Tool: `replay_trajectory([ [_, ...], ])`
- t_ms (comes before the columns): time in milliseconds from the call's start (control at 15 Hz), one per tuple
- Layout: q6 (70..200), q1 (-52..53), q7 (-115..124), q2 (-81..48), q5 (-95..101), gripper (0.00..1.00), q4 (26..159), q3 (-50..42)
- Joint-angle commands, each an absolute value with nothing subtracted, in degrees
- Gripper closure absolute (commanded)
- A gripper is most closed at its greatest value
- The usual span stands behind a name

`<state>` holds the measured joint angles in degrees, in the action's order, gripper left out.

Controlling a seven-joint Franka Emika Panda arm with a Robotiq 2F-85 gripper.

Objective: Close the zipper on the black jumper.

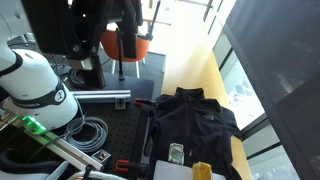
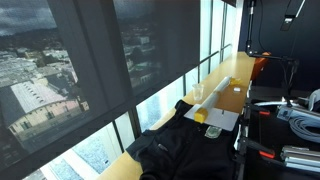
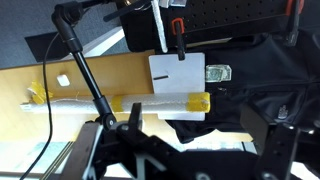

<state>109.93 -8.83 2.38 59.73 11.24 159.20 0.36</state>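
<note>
The black jumper (image 1: 190,122) lies spread flat on the table with its collar away from the camera. It also shows in the other exterior view (image 2: 172,148) and at the right of the wrist view (image 3: 262,85). The zipper (image 1: 189,118) is only a faint centre line, and I cannot tell whether it is open or closed. My gripper (image 3: 197,118) is open and empty, held high. The white arm (image 1: 35,85) and the dark gripper show in an exterior view.
A white sheet (image 3: 176,72) lies beside the jumper, and a small greenish object lies on the jumper. A white tube with yellow ends (image 3: 120,103) lies along the yellow table edge (image 2: 232,88). A black stand (image 3: 85,60) rises nearby. Coiled cables (image 1: 92,130) lie near the arm's base.
</note>
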Motion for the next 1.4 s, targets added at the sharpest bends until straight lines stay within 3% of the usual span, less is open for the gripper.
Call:
replay_trajectory([
  [0,109.7,-8.1,2.9,59.7,11.7,0.0,159.0,-0.1],
  [467,117.5,-6.7,3.8,54.6,11.0,0.0,159.2,0.2],
  [1067,156.1,-1.8,12.8,26.4,6.2,0.0,157.9,7.1],
  [1333,166.8,-2.6,17.6,12.1,4.2,0.0,154.6,9.4],
])
